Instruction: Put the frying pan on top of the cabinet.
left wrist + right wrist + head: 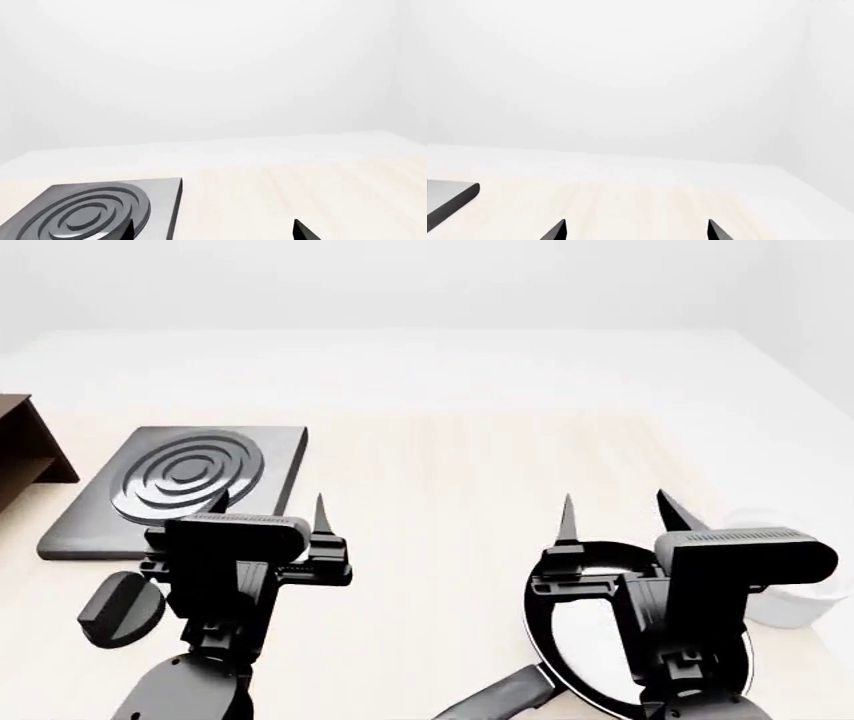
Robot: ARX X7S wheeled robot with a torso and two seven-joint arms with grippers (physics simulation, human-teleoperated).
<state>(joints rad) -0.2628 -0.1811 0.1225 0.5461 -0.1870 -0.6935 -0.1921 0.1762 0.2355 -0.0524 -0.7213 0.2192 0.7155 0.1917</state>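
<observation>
Two arms hover with jaws apart, empty. We find the frying pan (587, 640) directly beneath our right gripper (617, 512), its handle seemingly running toward our left and near side; the cabinet (24, 445) sits well apart, beyond the left gripper (271, 508).

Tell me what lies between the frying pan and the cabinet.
The grey burner plate lies on the table between the frying pan and the cabinet at far left. The left claw also hangs over that stretch. Carry the pan over them.
</observation>
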